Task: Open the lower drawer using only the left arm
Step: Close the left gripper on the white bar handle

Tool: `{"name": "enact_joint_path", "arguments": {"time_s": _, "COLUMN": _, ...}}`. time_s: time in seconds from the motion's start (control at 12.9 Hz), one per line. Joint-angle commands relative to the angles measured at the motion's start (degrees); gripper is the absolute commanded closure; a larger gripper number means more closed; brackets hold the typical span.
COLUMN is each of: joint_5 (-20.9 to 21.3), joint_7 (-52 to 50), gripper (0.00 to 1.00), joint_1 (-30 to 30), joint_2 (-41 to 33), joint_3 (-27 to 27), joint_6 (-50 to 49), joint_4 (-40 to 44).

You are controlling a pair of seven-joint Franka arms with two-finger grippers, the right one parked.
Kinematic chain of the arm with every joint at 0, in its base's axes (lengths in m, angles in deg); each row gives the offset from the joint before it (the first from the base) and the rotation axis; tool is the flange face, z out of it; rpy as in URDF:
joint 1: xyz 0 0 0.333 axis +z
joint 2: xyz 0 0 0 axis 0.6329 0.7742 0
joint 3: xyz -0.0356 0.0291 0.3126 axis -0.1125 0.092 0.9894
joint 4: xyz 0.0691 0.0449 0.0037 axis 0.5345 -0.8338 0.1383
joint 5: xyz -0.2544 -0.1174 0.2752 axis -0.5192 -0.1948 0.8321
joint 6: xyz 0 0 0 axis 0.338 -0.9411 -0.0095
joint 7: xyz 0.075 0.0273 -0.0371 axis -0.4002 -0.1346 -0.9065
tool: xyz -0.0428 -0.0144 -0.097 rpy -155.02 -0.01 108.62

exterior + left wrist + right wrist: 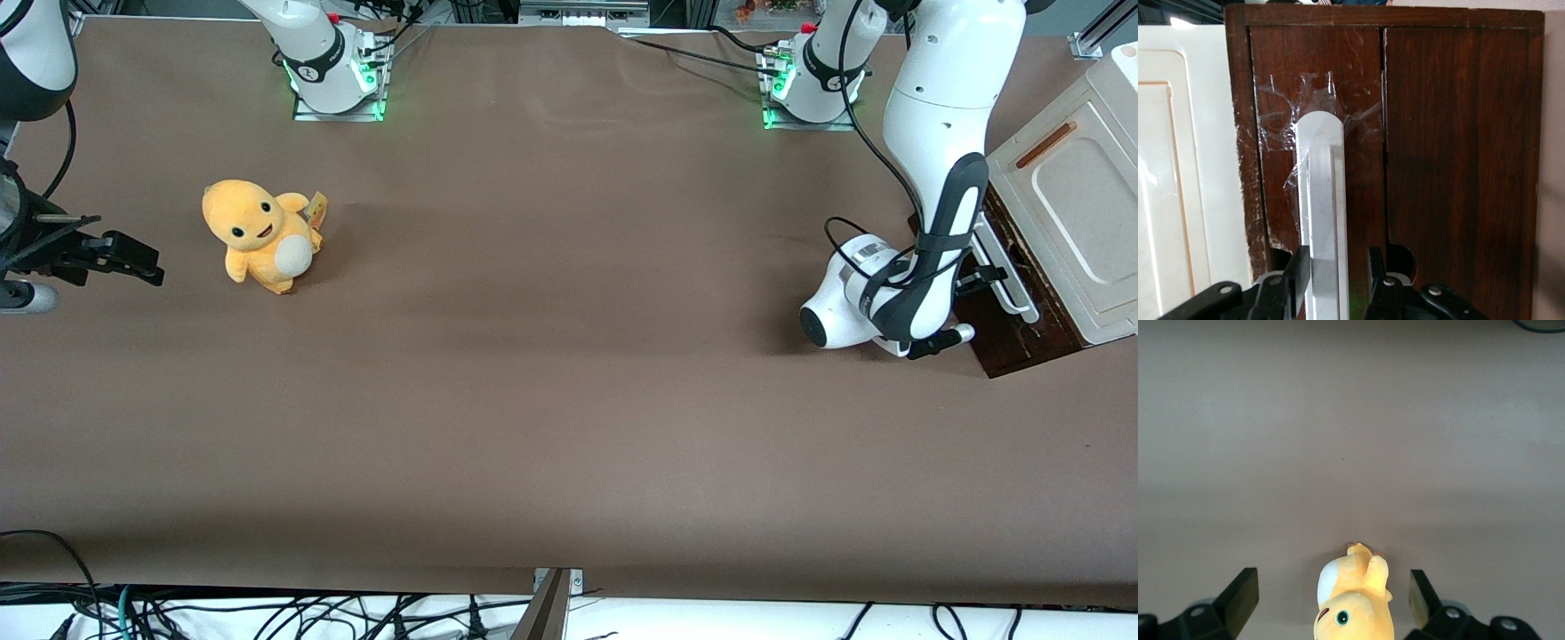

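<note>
The gripper (1337, 283) had its two fingers (1297, 273) straddling the white handle (1321, 200) of the lower drawer (1438, 167), a gap showing on one side, so not yet clamped. That stiff loop looked the right hold; a wooden drawer likely slides with some friction. The left arm (933, 178) hid the drawer's front from the front camera, at the working arm's end of the table (569, 356).

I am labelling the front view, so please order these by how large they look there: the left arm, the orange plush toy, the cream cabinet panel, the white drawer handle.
1. left arm
2. cream panel, cut by the frame edge
3. orange plush toy
4. white handle on the lower drawer, with the gripper on it
</note>
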Motion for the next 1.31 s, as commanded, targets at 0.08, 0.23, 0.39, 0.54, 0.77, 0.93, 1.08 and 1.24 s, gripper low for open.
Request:
{"name": "enact_joint_path", "arguments": {"time_s": 0.08, "joint_5": 1.4, "joint_7": 0.2, "gripper": 0.62, "joint_1": 0.5, "joint_2": -1.6, "joint_3": -0.4, "joint_6": 0.7, "joint_4": -1.7}}
{"name": "enact_joint_path", "arguments": {"time_s": 0.23, "joint_5": 1.4, "joint_7": 0.3, "gripper": 0.66, "joint_1": 0.4, "joint_2": -1.8, "joint_3": -0.4, "joint_6": 0.5, "joint_4": -1.7}}
{"name": "enact_joint_path", "arguments": {"time_s": 0.39, "joint_5": 1.4, "joint_7": 0.4, "gripper": 0.71, "joint_1": 0.4, "joint_2": -2.1, "joint_3": -0.4, "joint_6": 0.2, "joint_4": -1.7}}
{"name": "enact_joint_path", "arguments": {"time_s": 0.54, "joint_5": 1.4, "joint_7": 1.7, "gripper": 0.78, "joint_1": 0.4, "joint_2": -2.4, "joint_3": -0.4, "joint_6": -0.2, "joint_4": -1.7}}
{"name": "enact_joint_path", "arguments": {"time_s": 0.77, "joint_5": 1.3, "joint_7": 4.2, "gripper": 0.80, "joint_1": 0.4, "joint_2": -3.0, "joint_3": -0.4, "joint_6": -1.0, "joint_4": -1.7}}
{"name": "enact_joint_path", "arguments": {"time_s": 0.93, "joint_5": 1.3, "joint_7": 4.1, "gripper": 0.82, "joint_1": 0.4, "joint_2": -3.0, "joint_3": -0.4, "joint_6": -1.1, "joint_4": -1.7}}
{"name": "enact_joint_path", "arguments": {"time_s": 1.08, "joint_5": 1.3, "joint_7": 3.6, "gripper": 0.83, "joint_1": 0.1, "joint_2": -2.9, "joint_3": -0.4, "joint_6": -1.2, "joint_4": -1.7}}
{"name": "enact_joint_path", "arguments": {"time_s": 1.24, "joint_5": 1.2, "joint_7": 3.5, "gripper": 0.83, "joint_1": -0.3, "joint_2": -2.8, "joint_3": -0.4, "joint_6": -1.3, "joint_4": -1.7}}
